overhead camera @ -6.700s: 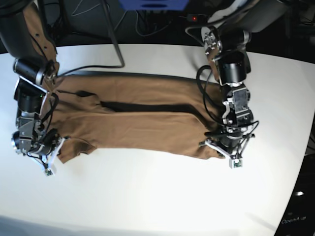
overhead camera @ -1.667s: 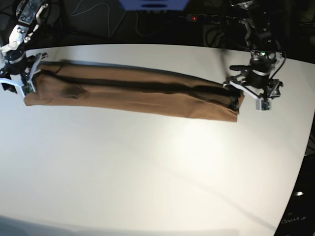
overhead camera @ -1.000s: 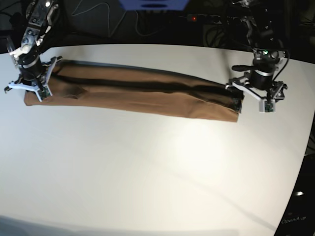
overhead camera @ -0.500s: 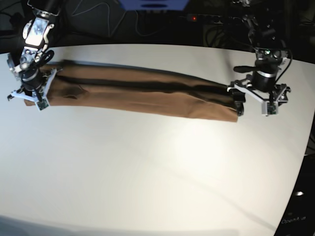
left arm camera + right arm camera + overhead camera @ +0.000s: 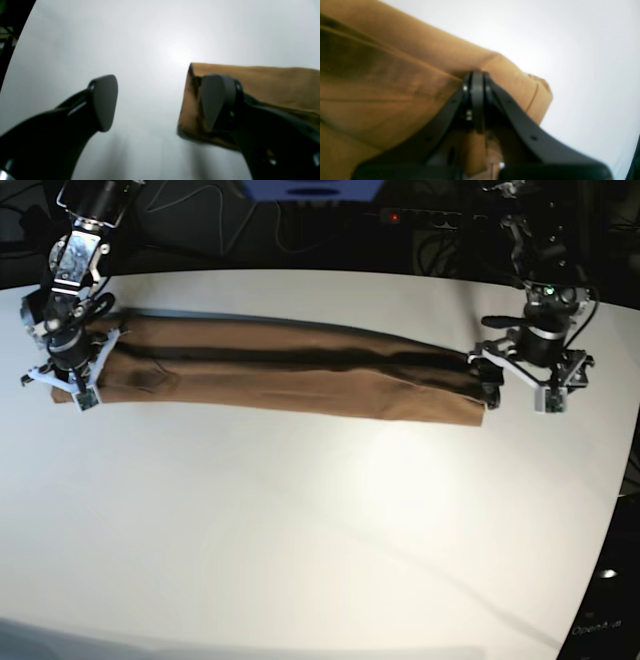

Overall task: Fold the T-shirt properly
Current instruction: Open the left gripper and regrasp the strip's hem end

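Lettering shows only in the bottom right corner of the base view, small pale print on a dark surface past the table edge, and I cannot read it. I see no print or label on the cloth, and no tag that I can make out.

My plain tan-brown cotton T-shirt [image 5: 290,372] lies folded into one long narrow band across the far part of the white round-edged table [image 5: 320,530], running from my right arm's side to my left arm's side and slanting slightly nearer toward the left arm's end. A dark crease runs along its length where the layers overlap. In the right wrist view the T-shirt [image 5: 395,82] shows soft rolled folds and a rounded, hemmed corner. In the left wrist view the T-shirt [image 5: 262,82] ends in a straight, stacked edge.

My right gripper [image 5: 66,370] is clenched on that end of the band; the right gripper [image 5: 476,100] has its black fingers pressed together with cloth bunched around them. My left gripper [image 5: 530,375] stands released, its fingers spread wide. The left gripper [image 5: 160,102] straddles the cloth's end edge, one finger [image 5: 215,100] over the cloth, the other over bare table.
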Motion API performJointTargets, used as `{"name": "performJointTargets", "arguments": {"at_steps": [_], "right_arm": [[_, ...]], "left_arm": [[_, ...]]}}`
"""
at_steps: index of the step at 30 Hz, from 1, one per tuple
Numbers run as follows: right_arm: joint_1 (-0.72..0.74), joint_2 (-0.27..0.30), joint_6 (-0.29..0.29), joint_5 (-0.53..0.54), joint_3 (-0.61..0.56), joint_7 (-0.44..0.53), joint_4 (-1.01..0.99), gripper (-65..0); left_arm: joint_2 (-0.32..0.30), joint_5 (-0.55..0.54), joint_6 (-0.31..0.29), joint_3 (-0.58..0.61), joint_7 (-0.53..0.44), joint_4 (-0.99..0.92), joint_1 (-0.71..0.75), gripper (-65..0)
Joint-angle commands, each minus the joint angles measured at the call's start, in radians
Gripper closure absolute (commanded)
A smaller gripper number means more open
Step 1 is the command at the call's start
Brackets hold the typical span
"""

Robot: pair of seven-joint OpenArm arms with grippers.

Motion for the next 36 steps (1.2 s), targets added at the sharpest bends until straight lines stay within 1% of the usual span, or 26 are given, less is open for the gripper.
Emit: {"name": "performJointTargets", "arguments": {"at_steps": [1, 5, 6, 9, 12, 16, 22, 24, 27, 32, 36], "right_arm": [[0.004, 0.01, 0.008, -0.003, 0.003, -0.012, 0.006, -0.7], [0.004, 0.008, 0.008, -0.003, 0.003, -0.012, 0.006, -0.7], [0.004, 0.008, 0.008, -0.003, 0.003, -0.012, 0.006, -0.7], [0.002, 0.008, 0.008, -0.003, 0.003, -0.012, 0.006, -0.7], [0.002, 0.008, 0.008, -0.003, 0.003, -0.012, 0.005, -0.7], [0.002, 0.008, 0.008, -0.005, 0.003, -0.012, 0.005, -0.7], [-0.002, 0.008, 0.008, -0.005, 0.003, -0.012, 0.005, -0.7], [-0.004, 0.008, 0.008, -0.005, 0.001, -0.012, 0.005, -0.7], [-0.004, 0.008, 0.008, -0.005, 0.001, -0.012, 0.005, -0.7], [-0.005, 0.008, 0.008, -0.005, 0.001, -0.012, 0.005, -0.7], [-0.007, 0.008, 0.008, -0.005, 0.001, -0.012, 0.005, -0.7]], "left_arm": [[-0.008, -0.011, -0.018, 0.001, -0.001, 0.011, -0.02, -51.0], [-0.008, -0.01, -0.166, -0.007, 0.092, 0.009, -0.063, -51.0], [-0.007, -0.008, -0.193, -0.007, 0.108, 0.009, -0.068, -51.0], [-0.007, -0.01, -0.242, -0.007, 0.133, 0.014, -0.074, -51.0], [-0.005, -0.01, -0.271, -0.007, 0.164, 0.019, -0.095, -51.0], [-0.005, -0.01, -0.271, -0.009, 0.213, 0.02, -0.111, -51.0], [-0.005, -0.01, -0.271, -0.009, 0.22, 0.011, -0.129, -51.3], [-0.004, -0.01, -0.271, -0.012, 0.227, 0.011, -0.129, -54.3], [0.002, -0.011, -0.271, -0.05, 0.27, 0.009, -0.141, -60.1], [0.009, -0.011, -0.271, -0.085, 0.28, 0.003, -0.149, -60.6], [0.009, -0.011, -0.271, -0.085, 0.279, -0.072, -0.16, -60.6]]}}
